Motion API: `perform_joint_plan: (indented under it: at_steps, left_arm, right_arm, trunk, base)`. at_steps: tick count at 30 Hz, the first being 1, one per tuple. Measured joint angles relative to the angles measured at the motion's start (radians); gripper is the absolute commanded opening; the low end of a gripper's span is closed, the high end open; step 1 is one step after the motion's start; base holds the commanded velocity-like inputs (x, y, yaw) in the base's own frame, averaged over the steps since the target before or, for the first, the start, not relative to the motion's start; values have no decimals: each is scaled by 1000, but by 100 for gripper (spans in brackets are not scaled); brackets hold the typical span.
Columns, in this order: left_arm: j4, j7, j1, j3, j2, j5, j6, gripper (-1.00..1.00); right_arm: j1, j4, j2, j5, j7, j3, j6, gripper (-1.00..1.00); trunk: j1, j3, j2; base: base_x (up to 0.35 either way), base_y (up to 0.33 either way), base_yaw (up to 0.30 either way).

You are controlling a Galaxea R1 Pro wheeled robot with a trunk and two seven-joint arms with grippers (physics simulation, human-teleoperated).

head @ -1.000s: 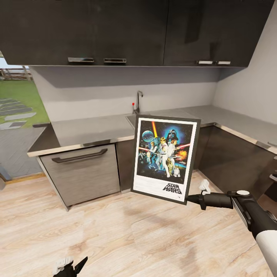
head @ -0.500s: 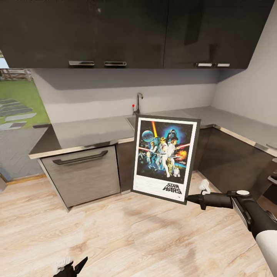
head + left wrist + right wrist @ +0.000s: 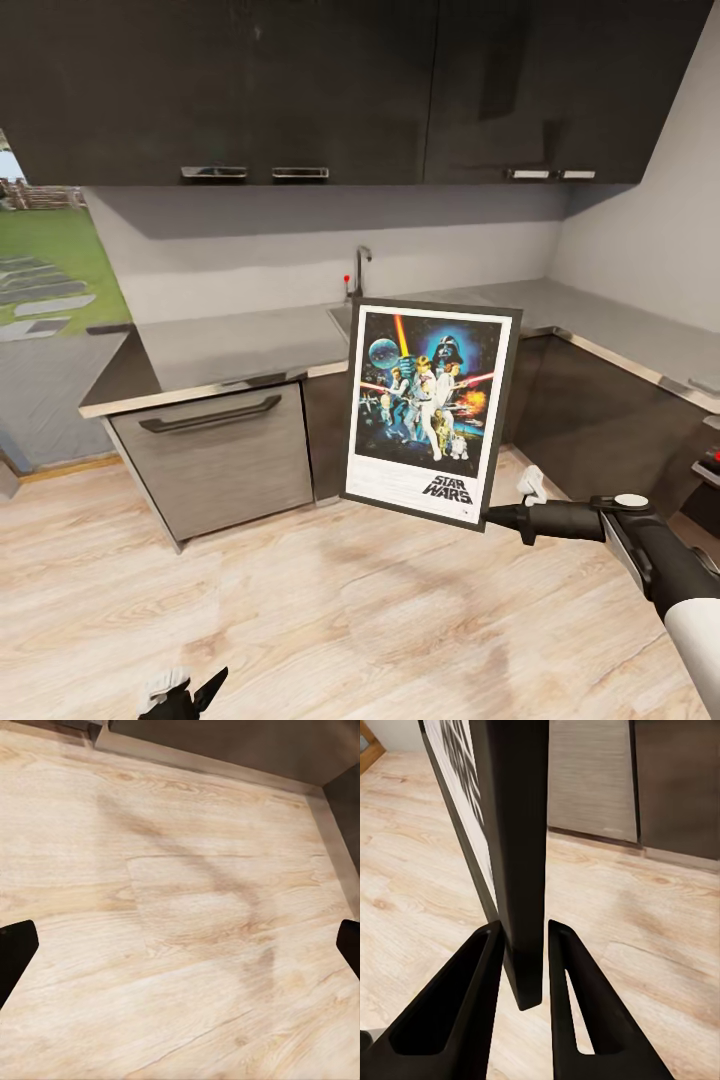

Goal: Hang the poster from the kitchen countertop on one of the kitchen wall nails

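The framed Star Wars poster [image 3: 428, 410] hangs upright in the air in front of the sink cabinet, facing me. My right gripper [image 3: 492, 518] is shut on its lower right corner; in the right wrist view the two fingers [image 3: 480, 975] clamp the black frame edge [image 3: 521, 870] of the poster. Behind it runs the L-shaped grey kitchen countertop [image 3: 230, 345]. My left gripper [image 3: 185, 693] sits low at the bottom edge of the head view, over bare floor; in the left wrist view its fingertips [image 3: 15, 952] stand wide apart, open and empty. I make out no wall nails on the grey wall [image 3: 250, 255].
Dark upper cabinets [image 3: 330, 90] hang over the counter. A faucet [image 3: 358, 268] stands at the sink behind the poster. A drawer unit with a bar handle [image 3: 210, 412] is at left. Light wood floor [image 3: 330, 620] spreads in front. An opening to a lawn [image 3: 50, 260] is at far left.
The whole head view has shifted slightly; the counter and cabinets sit a little lower and further right, so the camera has moved. The poster and both grippers hold the same place in the picture.
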Motion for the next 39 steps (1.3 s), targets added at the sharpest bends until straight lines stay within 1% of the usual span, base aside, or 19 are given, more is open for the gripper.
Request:
perform_joint_plan:
  at_steps: [2, 3, 4, 7, 8, 9, 10, 12, 13, 14, 16, 17, 20, 22, 24, 32, 35, 36, 39]
  left_arm:
    - [-3, 7, 0, -4, 0, 0, 2, 100]
    - [-6, 40, 0, -6, 0, 2, 4, 100]
    - [-12, 88, 0, -9, -3, 3, 6, 100]
    - [-34, 173, 0, -12, -15, 5, 9, 100]
    - [-66, 233, 0, -15, -25, 6, 18, 100]
    - [-124, 274, 0, -18, -35, 6, 73, 100]
    - [-164, 288, 0, -21, -40, 6, 124, 100]
    - [-207, 297, 0, -24, -47, 6, 181, 100]
    - [-249, 304, 0, -27, -57, 5, 229, 100]
    - [-273, 306, 0, -29, -63, 5, 250, 100]
    - [-316, 310, 0, -30, -71, 5, 282, 100]
    - [-351, 312, 0, -31, -79, 4, 302, 100]
    - [-389, 314, 0, -31, -90, 2, 324, 100]
    - [-406, 311, 0, -31, -99, 0, 336, 100]
    - [-409, 305, 0, -31, -100, -1, 334, 100]
    - [-410, 300, 0, -29, -96, -5, 331, 100]
    - [-395, 299, 0, -26, -83, -7, 328, 100]
    - [-385, 299, 0, -25, -73, -7, 327, 100]
    - [-371, 299, 0, -25, -63, -7, 326, 100]
  right_arm:
    - [0, 0, 0, 0, -1, 0, 0, -100]
    - [0, 0, 0, 0, 0, 0, 0, -100]
    - [0, -1, 0, 0, 0, 0, 0, -100]
    - [0, -1, 0, 0, 0, 0, 0, -100]
    - [0, -1, -1, 0, 0, 0, 1, -100]
    - [0, -2, -1, 0, 0, 0, 1, -100]
    - [0, -2, -1, 0, 0, 0, 1, -100]
    - [0, -2, -1, 0, 0, 0, 1, -100]
    - [0, -2, -1, 0, 0, 0, 1, -100]
    - [0, -2, -1, 0, 0, 0, 1, -100]
    - [0, -2, -1, 0, 0, 0, 1, -100]
    - [0, -2, -1, 0, 0, 0, 2, -100]
    - [0, -2, -1, 0, 0, 0, 2, -100]
    - [0, -3, -1, 0, 0, 0, 2, -100]
    - [0, -3, -1, 0, 0, 0, 2, -100]
    - [0, -4, -1, 0, 0, 0, 2, -100]
    - [0, -9, -1, 0, 0, 0, 2, -100]
    - [0, -11, -1, 0, 0, 0, 2, -100]
    - [0, -13, -1, 0, 0, 0, 2, -100]
  trunk:
    - [-8, 6, 14]
    - [-12, 9, 21]
    - [-15, 13, 28]
    - [-27, 22, 49]
    - [-31, 25, 56]
    - [-35, 28, 63]
    - [-38, 31, 70]
    - [-46, 38, 84]
    - [-50, 41, 91]
    - [-54, 44, 98]
    - [-61, 50, 112]
    - [-65, 53, 119]
    - [-77, 63, 140]
    - [-84, 69, 154]
    - [-92, 75, 168]
    - [-123, 100, 224]
    - [-134, 110, 245]
    - [-138, 113, 252]
    - [-150, 122, 273]
  base:
    - [0, 0, 0]
    - [0, 0, 0]
    - [0, 0, 0]
    - [0, 0, 0]
    - [0, 0, 0]
    - [0, 0, 0]
    - [0, 0, 0]
    - [0, 0, 0]
    - [0, 0, 0]
    - [0, 0, 0]
    - [0, 0, 0]
    - [0, 0, 0]
    - [0, 0, 0]
    - [0, 0, 0]
    - [0, 0, 0]
    - [0, 0, 0]
    - [0, 0, 0]
    - [0, 0, 0]
    - [0, 0, 0]
